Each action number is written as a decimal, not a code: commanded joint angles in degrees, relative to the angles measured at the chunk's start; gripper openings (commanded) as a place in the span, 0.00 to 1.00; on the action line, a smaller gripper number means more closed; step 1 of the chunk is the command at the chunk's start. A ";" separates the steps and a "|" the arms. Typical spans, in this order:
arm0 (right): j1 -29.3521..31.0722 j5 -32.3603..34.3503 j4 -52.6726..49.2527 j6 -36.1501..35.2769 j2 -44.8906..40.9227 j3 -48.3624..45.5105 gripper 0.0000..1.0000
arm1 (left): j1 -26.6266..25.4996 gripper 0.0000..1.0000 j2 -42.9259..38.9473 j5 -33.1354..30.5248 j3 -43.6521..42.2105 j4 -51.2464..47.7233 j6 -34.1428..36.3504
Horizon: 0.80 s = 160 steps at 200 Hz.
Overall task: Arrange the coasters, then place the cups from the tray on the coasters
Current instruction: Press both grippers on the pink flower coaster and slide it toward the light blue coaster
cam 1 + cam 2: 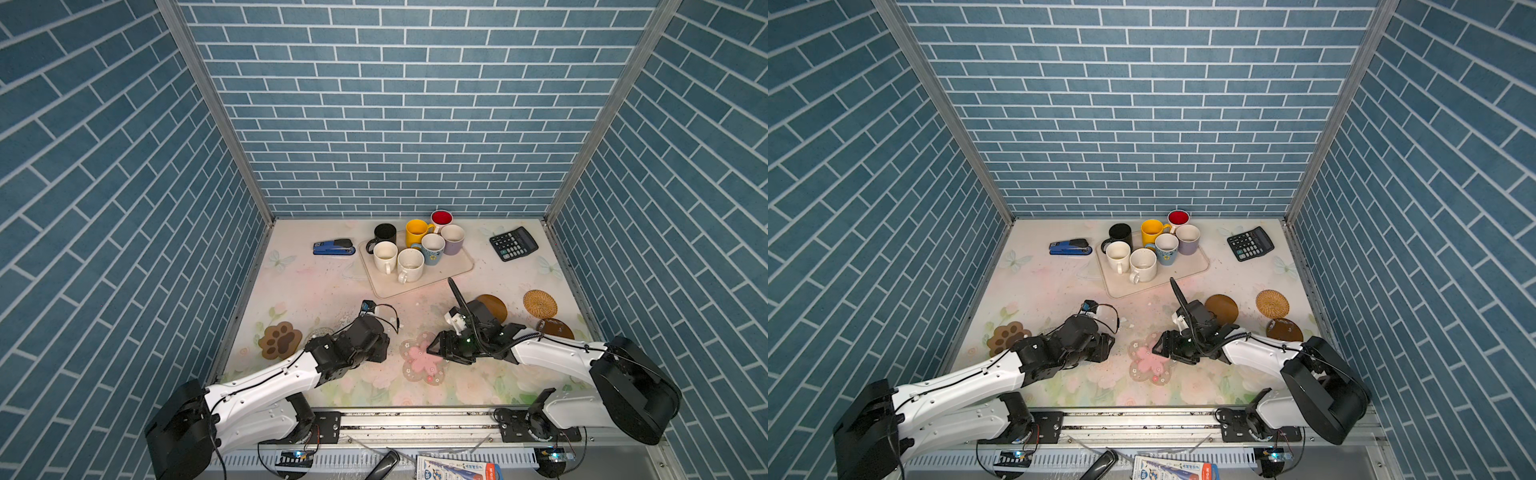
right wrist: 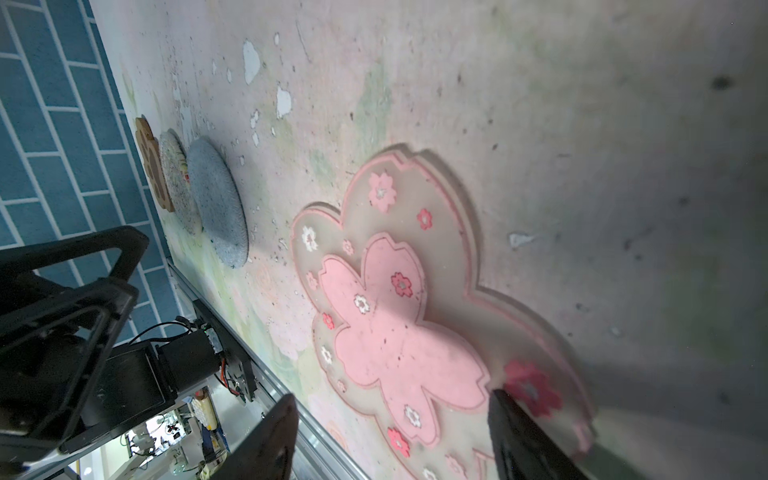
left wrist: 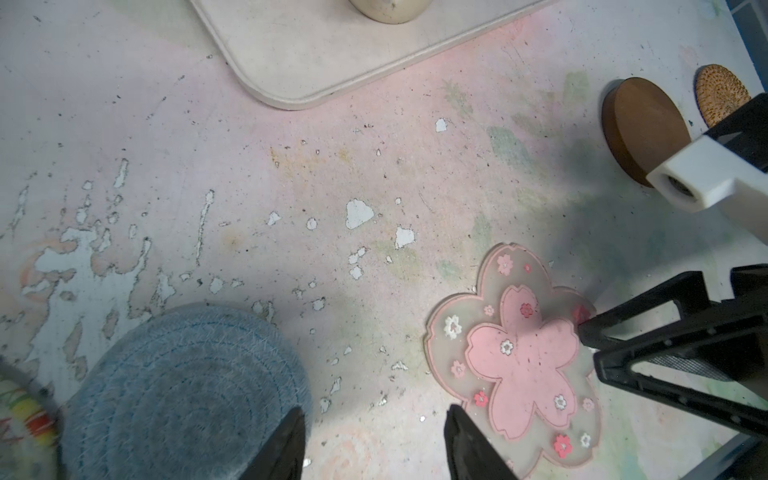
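Several cups stand on the cream tray (image 1: 455, 270) at the back, among them black (image 1: 384, 232), yellow (image 1: 415, 232) and two white ones (image 1: 385, 256). The pink flower coaster (image 1: 420, 362) lies flat at front centre. My right gripper (image 1: 433, 348) is open, its fingertips (image 3: 584, 328) low at that coaster's right edge, which lies between the fingers in the right wrist view (image 2: 392, 411). My left gripper (image 3: 374, 444) is open over bare table between the blue-grey crocheted coaster (image 3: 183, 395) and the flower. A paw coaster (image 1: 279, 340) lies left. Brown discs (image 1: 494, 306) and a rattan round (image 1: 539, 303) lie right.
A blue stapler (image 1: 333, 247) lies left of the tray and a black calculator (image 1: 513, 243) right of it. A pale patterned round mat (image 2: 178, 183) lies between the paw and the crocheted coaster. Blue brick walls close three sides. A metal rail (image 1: 415, 419) runs along the front.
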 commanded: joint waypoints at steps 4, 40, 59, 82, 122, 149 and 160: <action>0.26 2.71 -4.21 0.18 -4.00 1.33 0.73 | 0.38 0.56 1.53 -0.68 -0.23 -0.09 0.22; 0.24 4.00 -8.29 1.07 -12.48 -2.18 0.72 | 0.33 0.57 5.76 0.36 1.82 2.67 0.77; 0.26 4.15 -10.36 1.41 -16.24 -3.94 0.71 | 0.29 0.60 8.07 0.62 3.62 3.18 1.53; 0.26 3.98 -11.74 1.84 -18.96 -6.19 0.70 | 0.29 0.70 9.90 -0.29 5.39 3.05 1.78; 0.29 2.75 -9.85 3.14 -19.67 -9.04 0.71 | 0.29 0.91 9.70 -1.38 6.45 2.81 2.12; 0.24 2.06 -7.54 3.75 -18.60 -9.83 0.72 | 0.29 0.99 7.41 -3.02 6.65 1.17 2.57; 0.26 1.71 -6.27 4.10 -17.82 -10.13 0.72 | 0.29 0.99 6.22 -4.03 6.66 0.17 2.65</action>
